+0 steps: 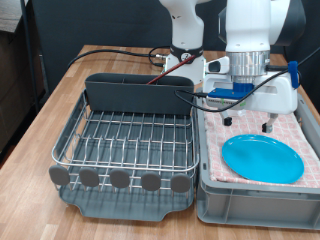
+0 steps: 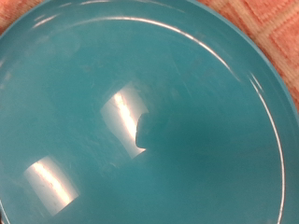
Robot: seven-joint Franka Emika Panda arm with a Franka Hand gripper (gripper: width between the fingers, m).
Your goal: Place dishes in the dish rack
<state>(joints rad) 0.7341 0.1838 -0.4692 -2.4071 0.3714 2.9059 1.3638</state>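
Observation:
A round flat light-blue plate (image 1: pixel 262 158) lies on the checkered cloth in the grey tub at the exterior view's right. My gripper (image 1: pixel 267 126) hangs just above the plate's far edge, apart from it. The plate (image 2: pixel 149 112) fills nearly the whole wrist view, and no fingers show there. The dish rack (image 1: pixel 125 135), a chrome wire grid on a dark grey tray, stands at the exterior view's left with its tall grey trough (image 1: pixel 135 95) along the far side. I see no dish on the grid. The wooden spoon and the white cup are out of view.
The grey tub (image 1: pixel 255 200) stands right beside the rack on a wooden table (image 1: pixel 60 90). Pink-and-white checkered cloth (image 1: pixel 305 135) lines the tub and shows at a corner of the wrist view (image 2: pixel 280 33). Cables (image 1: pixel 150 58) trail behind the rack near the arm's base.

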